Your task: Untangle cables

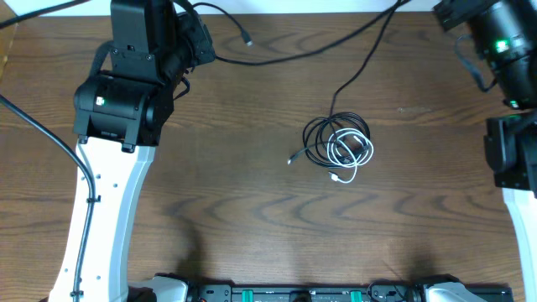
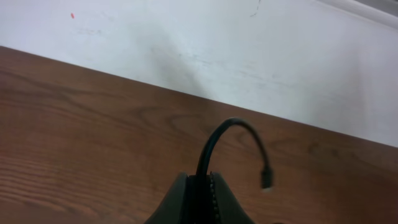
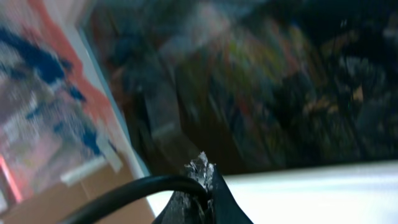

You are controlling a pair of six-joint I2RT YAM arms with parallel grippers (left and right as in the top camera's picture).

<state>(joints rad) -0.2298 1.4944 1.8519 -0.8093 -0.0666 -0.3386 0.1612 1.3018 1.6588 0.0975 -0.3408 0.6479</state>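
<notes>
Not much done yet, I'd say. Right of centre in the overhead view, the long thin black cable (image 1: 309, 134) and the shorter thin white cable (image 1: 340, 149) sit looped together in one coil on the brown wooden table (image 1: 252, 210). Farther up, at the upper left, the left hand (image 2: 199, 179) is pressed together, pinching the black cable just behind its small plug (image 2: 266, 179). The right hand (image 3: 202, 173), only partly seen in the overhead view, also looks clamped on a black cord, probably the same cable. Separating the coil is all left to do.
</notes>
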